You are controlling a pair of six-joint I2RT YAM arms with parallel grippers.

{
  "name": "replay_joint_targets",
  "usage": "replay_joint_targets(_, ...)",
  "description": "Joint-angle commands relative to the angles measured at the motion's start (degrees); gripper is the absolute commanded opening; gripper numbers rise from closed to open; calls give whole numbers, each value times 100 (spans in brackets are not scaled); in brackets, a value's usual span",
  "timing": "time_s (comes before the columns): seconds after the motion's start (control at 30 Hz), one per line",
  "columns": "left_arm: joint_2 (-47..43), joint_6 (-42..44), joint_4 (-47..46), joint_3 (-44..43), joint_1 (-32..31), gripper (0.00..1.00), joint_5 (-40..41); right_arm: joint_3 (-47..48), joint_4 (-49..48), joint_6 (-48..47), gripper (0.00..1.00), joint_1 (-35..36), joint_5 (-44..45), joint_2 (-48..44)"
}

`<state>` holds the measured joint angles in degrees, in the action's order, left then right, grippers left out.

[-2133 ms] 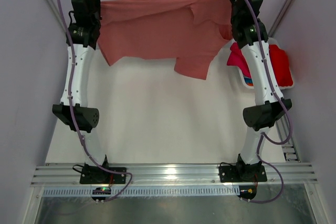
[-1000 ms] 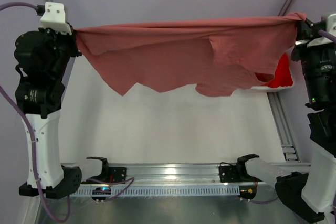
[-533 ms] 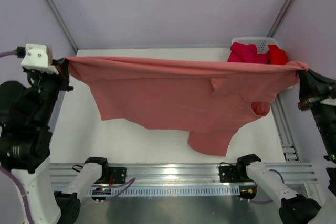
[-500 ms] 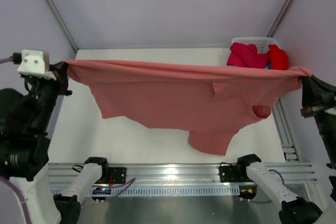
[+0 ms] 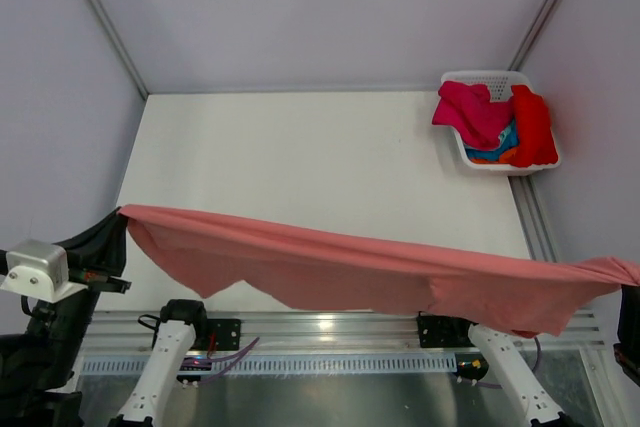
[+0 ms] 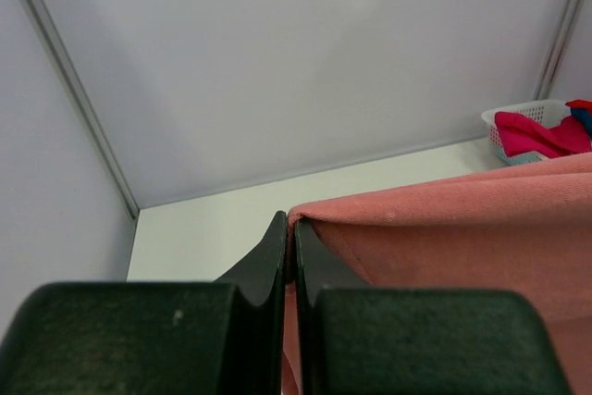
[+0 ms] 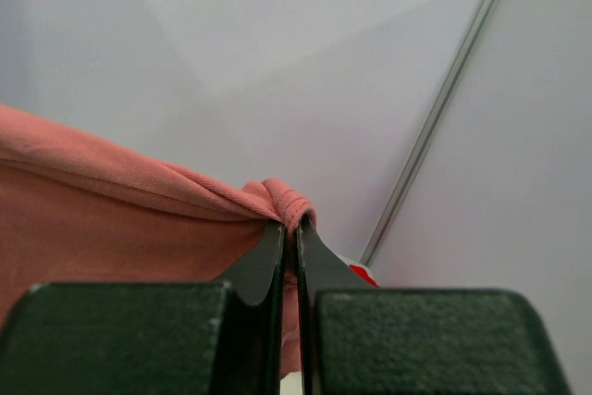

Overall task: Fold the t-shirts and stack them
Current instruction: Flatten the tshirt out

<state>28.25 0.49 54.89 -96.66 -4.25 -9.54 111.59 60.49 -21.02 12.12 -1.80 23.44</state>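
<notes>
The big t-shirt (image 5: pixel 380 275) is plain dusty pink all over. The basket (image 5: pixel 487 76) is white. Inside it are a magenta t-shirt (image 5: pixel 468 113), a bright red t-shirt (image 5: pixel 533 127) and bits of blue and orange cloth (image 5: pixel 495 150). The table (image 5: pixel 300 157) is white. The walls (image 5: pixel 300 7) are pale grey-purple. The left gripper (image 6: pixel 290 228) and right gripper (image 7: pixel 289 233) are black

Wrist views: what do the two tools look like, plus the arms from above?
Left tool and right tool look alike: two matte black fingers, blocky at the base, tapering to thin flat tips, no markings visible. From above, a white boxy wrist block, white lower arm links, and a thin purple cable near the left base.
</notes>
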Motion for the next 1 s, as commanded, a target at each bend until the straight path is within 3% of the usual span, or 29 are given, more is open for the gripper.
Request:
replay_joint_targets(0.0, -135, 30, -145, 427, 74, 0, 277, -373, -142, 106, 3, -17, 268, 46)
replay_joint_targets(0.53, 989, 65, -2298, 2731, 82, 0, -232, -3573, -2435, 106, 3, -8, -759, 1100)
replay_joint_targets(0.77, 2350, 232, -2755, 3205, 82, 0, 154, -4356, -3086, 387, 3, -8, -515, 2400)
replay_joint_targets(0.87, 3053, 241, -3597, 3566, 82, 0, 224, -4575, -3560, 721, 3, 1, -208, 3086)
replay_joint_targets(0.97, 3931, -232, -3986, 3356, 82, 0, 304, -4857, -3939, 933, 3, -8, -328, 3771)
